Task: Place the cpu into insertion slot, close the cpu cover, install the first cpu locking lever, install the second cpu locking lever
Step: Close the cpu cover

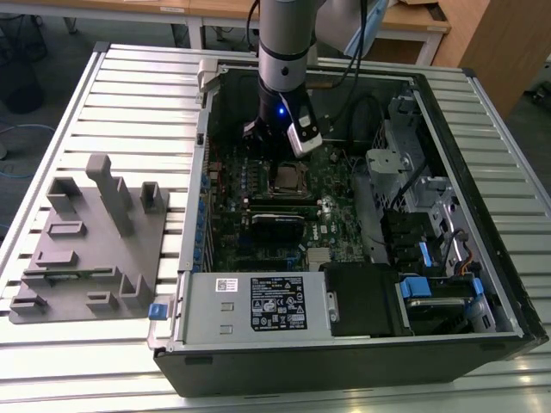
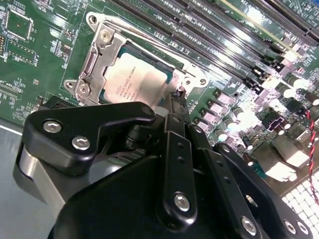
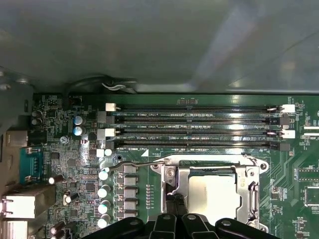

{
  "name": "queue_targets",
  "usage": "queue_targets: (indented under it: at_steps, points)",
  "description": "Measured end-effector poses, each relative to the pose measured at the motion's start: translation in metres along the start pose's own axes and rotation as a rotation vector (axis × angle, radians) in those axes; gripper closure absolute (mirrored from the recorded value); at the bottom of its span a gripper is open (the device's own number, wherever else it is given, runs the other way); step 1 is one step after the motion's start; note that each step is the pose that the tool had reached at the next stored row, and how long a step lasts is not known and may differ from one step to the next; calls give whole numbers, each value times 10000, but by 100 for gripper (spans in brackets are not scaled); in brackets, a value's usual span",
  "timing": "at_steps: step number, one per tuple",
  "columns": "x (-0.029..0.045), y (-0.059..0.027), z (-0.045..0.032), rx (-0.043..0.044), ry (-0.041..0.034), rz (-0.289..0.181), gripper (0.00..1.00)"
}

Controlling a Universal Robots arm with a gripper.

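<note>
Silvery-grey square cpu [image 2: 134, 82] sits in your silver-rimmed insertion slot [image 2: 195, 79], thin metal cpu cover [image 2: 97, 59] down; black gripper [image 2: 178, 95] clenched alongside, wire levers [image 3: 134, 164] not clearly latched.

Bright room light outside, shade within the case

In the exterior view the slatted table [image 1: 129, 86] is unevenly lit and gleams at the frame's lower right, while the open case [image 1: 344, 366] holds shadow around a small blue lamp [image 1: 281, 110]. In the second wrist view glare whitens the capacitors [image 2: 239, 119] and the chip [image 2: 134, 82] shines pale.
</note>
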State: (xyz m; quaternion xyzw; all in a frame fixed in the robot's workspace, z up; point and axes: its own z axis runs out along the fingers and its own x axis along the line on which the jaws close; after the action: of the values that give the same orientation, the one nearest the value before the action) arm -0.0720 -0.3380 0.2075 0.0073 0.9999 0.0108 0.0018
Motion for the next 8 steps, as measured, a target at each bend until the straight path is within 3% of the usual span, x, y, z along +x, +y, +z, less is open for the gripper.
queue_targets:
  at_steps: [8]
  points:
    - [2,0,23,-2,-1,1,90]
